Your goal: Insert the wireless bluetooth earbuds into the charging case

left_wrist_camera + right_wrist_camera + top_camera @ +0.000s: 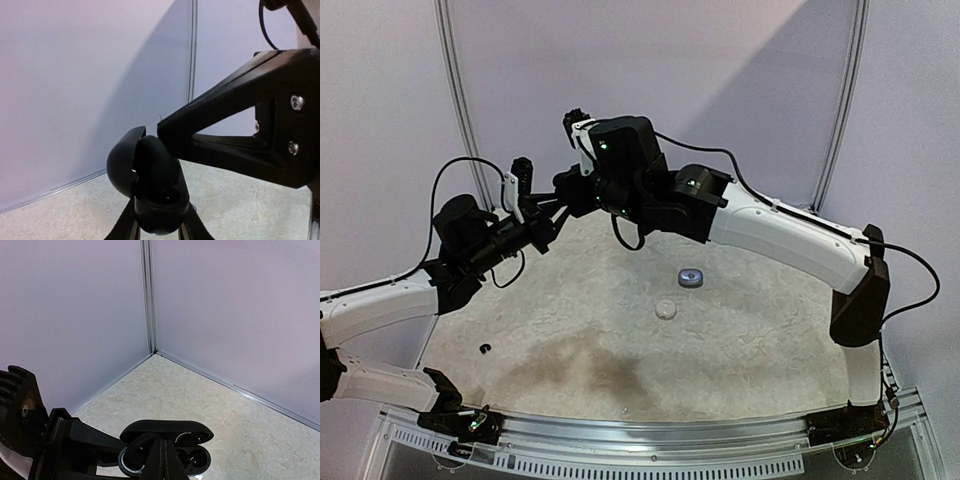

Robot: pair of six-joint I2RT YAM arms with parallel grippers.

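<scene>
Black case (167, 431) in left tool (159, 225), closed right tool (161, 455) against it

Pale lilac wall panels (650, 60) closed in the mottled cream tabletop (740, 340), joined by slim metal strips (455, 90) at eleven and one o'clock. A slanting shadow (790, 100) crossed the wall toward one o'clock, and a brownish stain (570, 360) darkened the surface toward six.

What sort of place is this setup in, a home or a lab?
Probably a robotics lab cell: plain lilac partition walls joined by metal posts, and a speckled tabletop with an aluminium rail along its near edge.
</scene>
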